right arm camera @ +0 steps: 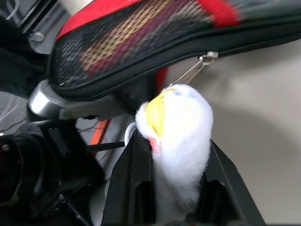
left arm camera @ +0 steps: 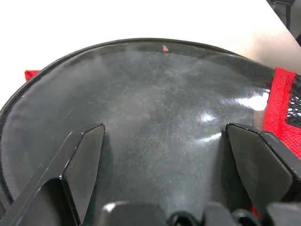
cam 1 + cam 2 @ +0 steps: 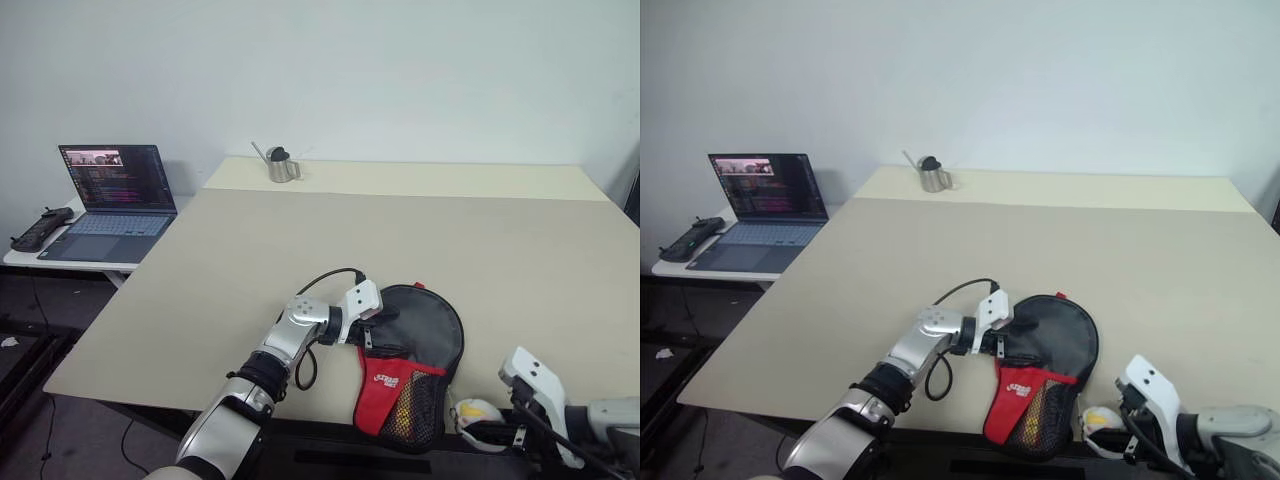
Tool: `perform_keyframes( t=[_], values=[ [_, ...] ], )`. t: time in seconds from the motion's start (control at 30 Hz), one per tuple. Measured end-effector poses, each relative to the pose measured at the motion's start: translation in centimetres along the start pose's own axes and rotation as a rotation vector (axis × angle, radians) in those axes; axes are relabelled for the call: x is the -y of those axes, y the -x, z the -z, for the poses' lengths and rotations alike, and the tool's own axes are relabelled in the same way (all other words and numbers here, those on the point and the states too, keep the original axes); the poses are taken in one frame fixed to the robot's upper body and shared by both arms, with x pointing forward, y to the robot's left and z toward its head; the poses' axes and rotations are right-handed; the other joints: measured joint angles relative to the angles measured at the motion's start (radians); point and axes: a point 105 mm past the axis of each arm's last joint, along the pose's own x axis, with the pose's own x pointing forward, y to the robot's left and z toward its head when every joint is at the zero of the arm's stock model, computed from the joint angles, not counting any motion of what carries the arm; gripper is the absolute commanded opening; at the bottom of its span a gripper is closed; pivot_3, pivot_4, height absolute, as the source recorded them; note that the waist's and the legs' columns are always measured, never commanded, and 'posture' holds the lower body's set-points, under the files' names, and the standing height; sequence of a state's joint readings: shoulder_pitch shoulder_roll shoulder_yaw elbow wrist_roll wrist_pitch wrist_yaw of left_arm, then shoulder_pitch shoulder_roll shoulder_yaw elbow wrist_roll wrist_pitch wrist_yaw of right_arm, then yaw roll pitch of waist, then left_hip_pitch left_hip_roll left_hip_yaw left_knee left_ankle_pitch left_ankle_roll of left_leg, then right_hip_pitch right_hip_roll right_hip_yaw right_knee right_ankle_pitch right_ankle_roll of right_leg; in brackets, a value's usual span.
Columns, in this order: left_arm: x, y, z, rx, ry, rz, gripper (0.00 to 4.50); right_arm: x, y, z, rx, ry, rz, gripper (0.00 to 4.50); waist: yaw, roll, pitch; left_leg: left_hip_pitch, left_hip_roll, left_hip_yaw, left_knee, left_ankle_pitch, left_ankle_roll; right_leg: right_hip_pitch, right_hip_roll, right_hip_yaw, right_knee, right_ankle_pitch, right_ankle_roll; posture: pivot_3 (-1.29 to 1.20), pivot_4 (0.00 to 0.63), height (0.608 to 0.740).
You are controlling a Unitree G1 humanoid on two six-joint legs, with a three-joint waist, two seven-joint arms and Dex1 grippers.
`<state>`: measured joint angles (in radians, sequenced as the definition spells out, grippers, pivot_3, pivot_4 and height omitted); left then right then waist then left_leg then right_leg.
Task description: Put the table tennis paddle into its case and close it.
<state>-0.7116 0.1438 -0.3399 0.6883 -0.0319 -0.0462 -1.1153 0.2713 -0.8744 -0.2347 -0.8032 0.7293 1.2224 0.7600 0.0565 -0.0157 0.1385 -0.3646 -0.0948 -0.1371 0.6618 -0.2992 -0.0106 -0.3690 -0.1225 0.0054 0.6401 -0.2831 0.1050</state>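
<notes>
Right fingers (image 1: 136,183): clenched on the white-yellow ball charm (image 1: 176,141), one black finger on each side of it.
Left fingers (image 2: 84,165): spread wide, released, both resting against the glossy black face of the case (image 3: 415,360).
Left gripper (image 3: 372,322): at the case's left edge, pointing toward the robot's right across the round part.
Right gripper (image 3: 490,432): just past the table's near edge, at the case's lower right.
Ball charm: hangs from a metal zip pull (image 1: 200,66) on the case's zip line.
Case: near edge of the beige table (image 3: 300,240), round black part farther in, red and mesh panel with white logo overhanging the edge.
Table tennis paddle: cannot tell where it lies; yellowish and red shapes show through the mesh.
Far side: metal cup (image 3: 281,165) on the table; open laptop (image 3: 115,200) on a side stand to the left.
</notes>
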Motion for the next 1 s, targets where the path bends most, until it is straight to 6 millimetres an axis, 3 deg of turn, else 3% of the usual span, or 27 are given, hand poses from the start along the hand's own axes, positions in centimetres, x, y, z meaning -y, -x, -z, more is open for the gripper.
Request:
perform_keyframes(
  t=[0.17,0.7,1.0],
  values=[
    [0.0,0.0,0.1,-0.001,0.003,-0.002,4.5,-2.1,-0.6,0.6,-0.013,0.0,-0.082,0.52,0.0,-0.002,-0.001,0.0,0.0,0.0,0.0,0.0,0.001,0.0,0.0,0.0,0.0,0.0,0.0,0.0,0.15,0.74],
    [0.2,-0.7,0.1,0.002,0.007,0.006,4.5,-3.9,0.1,2.7,-0.063,-0.012,-0.106,0.52,0.007,-0.004,-0.005,0.001,0.0,-0.005,0.0,-0.003,0.004,0.006,-0.001,-0.007,-0.008,0.0,0.001,0.0,0.15,0.74],
    [0.3,-1.0,0.0,0.004,0.001,0.016,4.5,-5.2,-0.5,2.3,-0.041,-0.009,-0.127,0.52,0.009,-0.004,-0.006,0.002,-0.001,-0.016,0.0,-0.003,0.002,0.013,-0.001,-0.018,-0.014,-0.001,0.001,0.0,0.15,0.74]
  ],
)
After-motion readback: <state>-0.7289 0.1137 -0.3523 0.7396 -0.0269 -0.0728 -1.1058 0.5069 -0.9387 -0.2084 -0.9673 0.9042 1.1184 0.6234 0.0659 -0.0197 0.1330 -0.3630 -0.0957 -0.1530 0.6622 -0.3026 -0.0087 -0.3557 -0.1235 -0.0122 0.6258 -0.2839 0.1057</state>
